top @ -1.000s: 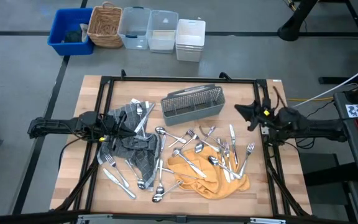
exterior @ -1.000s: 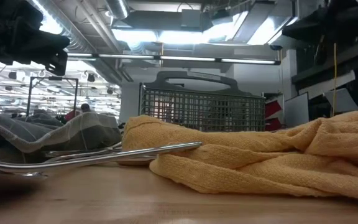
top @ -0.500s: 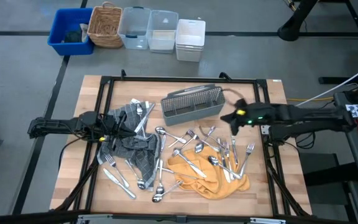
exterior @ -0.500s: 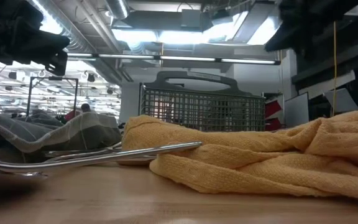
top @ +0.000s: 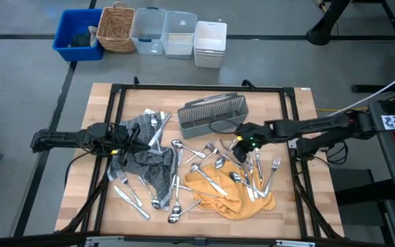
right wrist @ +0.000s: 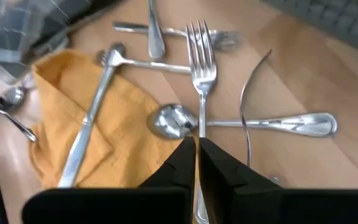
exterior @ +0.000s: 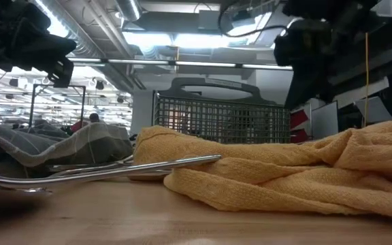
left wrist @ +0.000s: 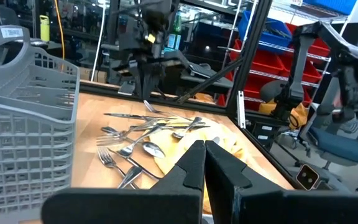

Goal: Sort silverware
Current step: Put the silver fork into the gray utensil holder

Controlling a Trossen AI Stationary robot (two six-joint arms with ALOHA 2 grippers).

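The silverware (top: pixel 218 168) lies scattered across the bench (top: pixel 300 206), long axes pointing every way: some on the yellow cloth (top: pixel 233 193), some on the grey cloth (top: pixel 142 161), too tangled to count. Right gripper (top: pixel 242 136), fingers pressed together, hovers over a fork (right wrist: pixel 202 74) crossing a spoon (right wrist: pixel 241 123) beside the caddy (top: pixel 211 115). Left gripper (top: pixel 134 140), fingers also together, waits over the grey cloth.

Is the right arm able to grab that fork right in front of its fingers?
Probably yes. The right gripper hangs just over the fork, which lies uncovered across a spoon; its fingers look shut, so they must open first.
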